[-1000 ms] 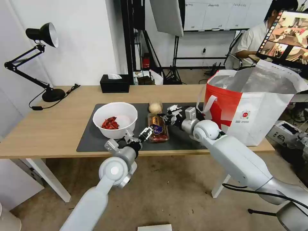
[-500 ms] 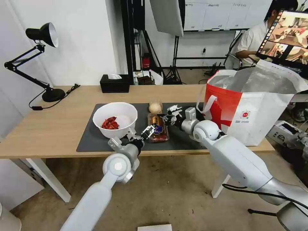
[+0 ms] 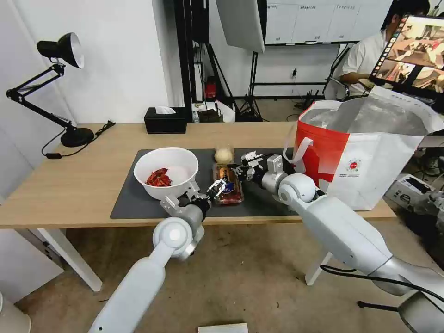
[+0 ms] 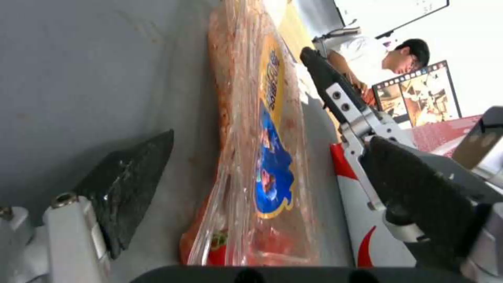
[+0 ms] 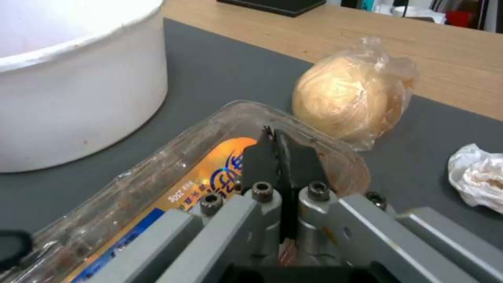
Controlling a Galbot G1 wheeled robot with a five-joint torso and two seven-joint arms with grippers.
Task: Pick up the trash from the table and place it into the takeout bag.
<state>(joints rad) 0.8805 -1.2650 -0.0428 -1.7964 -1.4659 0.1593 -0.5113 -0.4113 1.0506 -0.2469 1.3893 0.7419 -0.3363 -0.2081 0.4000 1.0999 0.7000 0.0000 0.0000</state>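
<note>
Tray: clear hinged food tray (image 3: 228, 184) on the worktop mat, between bowl (image 3: 166, 172) and takeout bag (image 3: 370, 148), long axis front-to-back.
Left gripper (image 3: 221, 186): wide open, straddling tray's near end.
Right gripper (image 5: 276, 151): closed on tray's far rim.

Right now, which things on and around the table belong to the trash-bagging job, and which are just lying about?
Job:
- white bowl with red scraps
- clear food tray, right gripper shut on its rim, left gripper open at it
- bagged yellowish bun
- crumpled tissue
- takeout bag
- table

Lying about:
- black tissue box
- desk lamp
</note>
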